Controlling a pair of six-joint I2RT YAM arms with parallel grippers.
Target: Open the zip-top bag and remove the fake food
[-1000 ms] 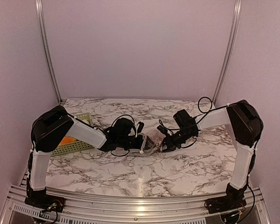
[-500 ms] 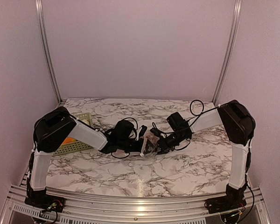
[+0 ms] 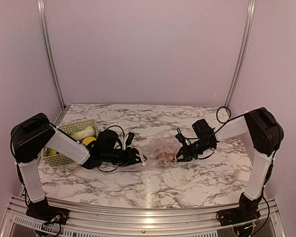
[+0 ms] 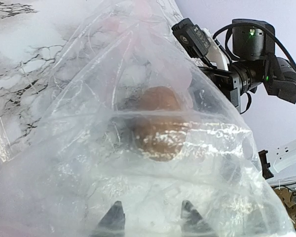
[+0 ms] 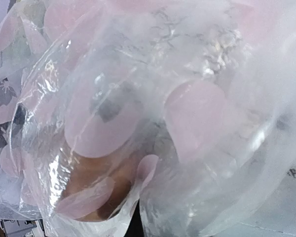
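The zip-top bag [image 3: 157, 148] lies crumpled on the marble between my two grippers. One brown piece of fake food [image 3: 166, 157] shows inside it. My left gripper [image 3: 138, 159] is at the bag's left end. In the left wrist view the bag [image 4: 89, 98] drapes over the left gripper [image 4: 153, 219]. Its fingertips [image 4: 113, 219] stand apart behind the film, and I cannot tell whether they pinch plastic. The brown piece [image 4: 160, 131] sits ahead of them. My right gripper [image 3: 179, 154] is shut on the bag's right end. Bag film [image 5: 187, 123] fills the right wrist view, with the brown piece [image 5: 96, 185] at lower left.
A pale green basket [image 3: 79, 124] stands at the left edge of the table, behind my left arm. It holds a yellow piece [image 3: 89, 141] and a whitish piece [image 3: 84, 132]. Metal posts rise at both back corners.
My left arm has drawn back to the left and my right arm to the right. The bag has spread out between them. The left jaws have narrowed. More of the basket shows.
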